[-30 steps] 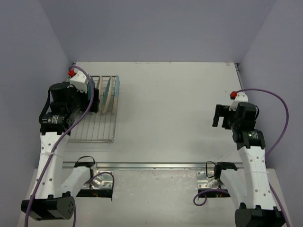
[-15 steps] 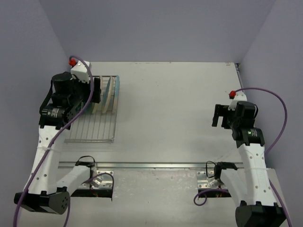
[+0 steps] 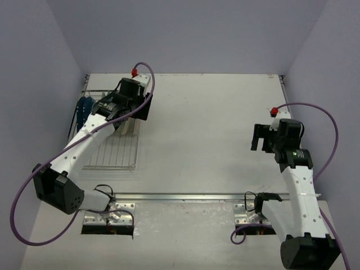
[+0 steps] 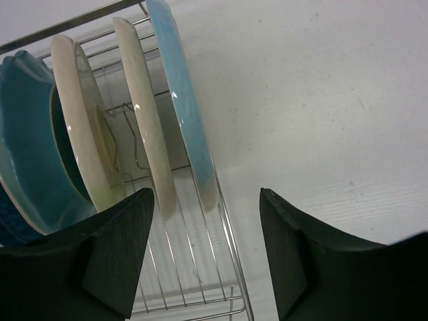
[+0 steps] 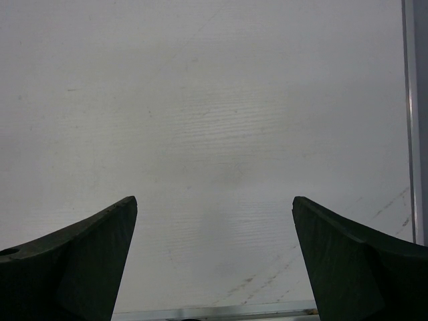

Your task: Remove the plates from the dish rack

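The dish rack (image 3: 112, 152) sits at the table's left. Plates stand on edge in it. In the left wrist view they run from a pale blue plate (image 4: 187, 107) on the right, past two cream ones (image 4: 144, 114) (image 4: 77, 120), to a teal plate (image 4: 27, 147) on the left. My left gripper (image 4: 204, 195) hovers open over the rack's right side, and the pale blue plate's lower edge lies just beyond its fingertips. Nothing is held. From above, the left gripper (image 3: 134, 112) covers most plates and the teal plate (image 3: 84, 108) shows. My right gripper (image 3: 257, 138) (image 5: 214, 200) hangs open over bare table.
The rack's wire rim (image 4: 227, 267) runs under the left fingers. A metal rail (image 3: 180, 197) crosses the near edge, and purple walls close in on three sides. White tabletop (image 3: 214, 124) spreads between rack and right arm. A purple cable (image 3: 147, 70) loops above the left wrist.
The left arm swung from the rack's left side across to its back right, uncovering the teal plate. Its jaws have narrowed. The right arm has barely moved.
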Available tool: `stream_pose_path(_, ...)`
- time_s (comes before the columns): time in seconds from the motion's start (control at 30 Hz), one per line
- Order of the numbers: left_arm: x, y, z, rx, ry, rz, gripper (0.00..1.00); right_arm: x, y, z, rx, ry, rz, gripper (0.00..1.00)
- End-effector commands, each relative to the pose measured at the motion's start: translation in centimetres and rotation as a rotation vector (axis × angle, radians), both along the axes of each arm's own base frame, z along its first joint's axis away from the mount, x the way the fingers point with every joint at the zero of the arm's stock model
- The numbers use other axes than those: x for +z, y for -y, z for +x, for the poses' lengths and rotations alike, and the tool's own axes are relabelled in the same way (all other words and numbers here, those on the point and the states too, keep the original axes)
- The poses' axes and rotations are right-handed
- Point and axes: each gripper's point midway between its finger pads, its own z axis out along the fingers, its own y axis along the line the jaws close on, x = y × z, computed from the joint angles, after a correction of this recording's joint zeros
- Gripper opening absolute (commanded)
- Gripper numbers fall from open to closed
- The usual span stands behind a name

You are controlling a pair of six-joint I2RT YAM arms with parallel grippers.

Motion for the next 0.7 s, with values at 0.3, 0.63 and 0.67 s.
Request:
stream_pose_path(0.3,-1.5,1.2,3.0,0.086,-0.021,-0.037,0.41,1.0,0.1,1.2,-0.004,0.056,0.009,0.99)
stream_pose_path(0.63,-4.4,-0.3,5.1,0.217,-0.066,0.059,0.3,0.9,0.1,1.2,-0.009,0.058,0.011,0.99)
stream_pose_path(0.67,-4.8,-0.3,5.1,0.22,-0.077,0.061,0.29,0.8,0.0,1.1,-0.009,0.055,0.011,0.99)
